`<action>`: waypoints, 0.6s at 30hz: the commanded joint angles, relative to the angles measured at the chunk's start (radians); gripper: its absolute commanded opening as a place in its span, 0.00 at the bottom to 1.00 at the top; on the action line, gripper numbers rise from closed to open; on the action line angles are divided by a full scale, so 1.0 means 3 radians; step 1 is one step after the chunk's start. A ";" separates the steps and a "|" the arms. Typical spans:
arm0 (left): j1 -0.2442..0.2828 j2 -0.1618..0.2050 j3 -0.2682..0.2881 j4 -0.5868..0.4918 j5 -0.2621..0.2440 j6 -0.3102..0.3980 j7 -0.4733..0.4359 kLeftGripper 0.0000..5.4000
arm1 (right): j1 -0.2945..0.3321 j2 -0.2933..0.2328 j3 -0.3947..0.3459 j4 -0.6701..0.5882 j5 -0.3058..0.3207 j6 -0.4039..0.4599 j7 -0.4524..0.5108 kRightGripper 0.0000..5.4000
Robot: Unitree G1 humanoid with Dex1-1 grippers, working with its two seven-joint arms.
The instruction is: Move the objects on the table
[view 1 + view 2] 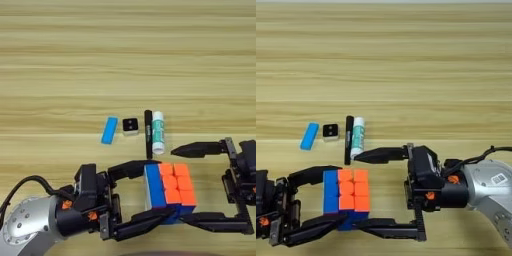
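Table (125, 50): light-brown wooden planks with grain running across; it fills both views.
Puzzle cube (170, 192): near edge of the table, centre; orange face up, blue face toward my left.
My left gripper (152, 192): comes in from the lower left; its two black fingers are closed around the puzzle cube, one at the far top edge of the blue face, the other along the near bottom edge.
My right gripper (373, 192): comes in from the right, fingers spread wide; the far finger tip lies just beside the glue stick's near end, the near finger runs along the table toward the cube's near base. I cannot tell whether it touches the cube.
Blue block (109, 130): flat, slightly tilted, leftmost of the row beyond the cube.
Black-and-white cube (130, 126): just right of the blue block, apart from it.
Marker pen (148, 134): lying lengthwise, pointing away from me.
Glue stick (158, 132): white and green, lying alongside the marker pen on its right, touching or nearly so.
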 commanded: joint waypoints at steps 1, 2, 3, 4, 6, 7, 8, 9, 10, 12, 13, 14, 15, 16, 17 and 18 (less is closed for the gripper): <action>0.0031 -0.0057 0.0141 0.0191 -0.0004 -0.0093 0.0041 0.61 | -0.0066 0.0028 -0.0159 0.0007 0.0223 0.0075 -0.0076 1.00; 0.0052 -0.0065 0.0174 0.0227 -0.0015 -0.0105 0.0037 0.61 | -0.0070 0.0045 -0.0201 0.0004 0.0328 0.0100 -0.0106 1.00; 0.0077 -0.0074 0.0200 0.0252 -0.0026 -0.0116 0.0035 0.61 | -0.0069 0.0057 -0.0240 -0.0001 0.0415 0.0119 -0.0127 1.00; 0.0098 -0.0086 0.0230 0.0280 -0.0021 -0.0140 0.0034 0.61 | -0.0069 0.0066 -0.0272 -0.0005 0.0472 0.0131 -0.0144 1.00; 0.0139 -0.0107 0.0286 0.0355 0.0044 -0.0219 0.0038 0.61 | -0.0073 0.0078 -0.0333 0.0002 0.0571 0.0146 -0.0177 1.00; 0.0165 -0.0117 0.0313 0.0390 0.0082 -0.0261 0.0044 0.61 | -0.0077 0.0081 -0.0363 0.0009 0.0619 0.0152 -0.0192 1.00; 0.0186 -0.0125 0.0335 0.0418 0.0110 -0.0297 0.0050 0.61 | -0.0081 0.0083 -0.0387 0.0015 0.0656 0.0159 -0.0203 1.00; 0.0208 -0.0136 0.0360 0.0452 0.0154 -0.0347 0.0062 0.61 | -0.0084 0.0085 -0.0411 0.0023 0.0673 0.0159 -0.0213 1.00; 0.0229 -0.0146 0.0384 0.0486 0.0192 -0.0392 0.0077 0.61 | -0.0088 0.0089 -0.0430 0.0031 0.0683 0.0160 -0.0222 1.00; 0.0292 -0.0183 0.0449 0.0575 0.0289 -0.0518 0.0134 0.61 | -0.0087 0.0103 -0.0466 0.0055 0.0701 0.0155 -0.0244 1.00; 0.0327 -0.0232 0.0506 0.0640 0.0329 -0.0599 0.0191 0.61 | -0.0077 0.0116 -0.0485 0.0066 0.0701 0.0144 -0.0259 1.00; 0.0351 -0.0283 0.0567 0.0704 0.0360 -0.0673 0.0252 0.61 | -0.0067 0.0131 -0.0497 0.0081 0.0690 0.0132 -0.0274 1.00; 0.0367 -0.0325 0.0620 0.0760 0.0400 -0.0745 0.0304 0.61 | -0.0056 0.0142 -0.0503 0.0090 0.0675 0.0122 -0.0283 1.00; 0.0374 -0.0350 0.0650 0.0793 0.0429 -0.0789 0.0333 0.61 | -0.0050 0.0149 -0.0506 0.0094 0.0665 0.0118 -0.0288 1.00; 0.0385 -0.0370 0.0686 0.0846 0.0469 -0.0851 0.0358 0.61 | -0.0044 0.0173 -0.0521 0.0112 0.0679 0.0120 -0.0308 1.00; 0.0400 -0.0389 0.0721 0.0888 0.0508 -0.0904 0.0385 0.61 | -0.0034 0.0188 -0.0541 0.0125 0.0691 0.0118 -0.0320 1.00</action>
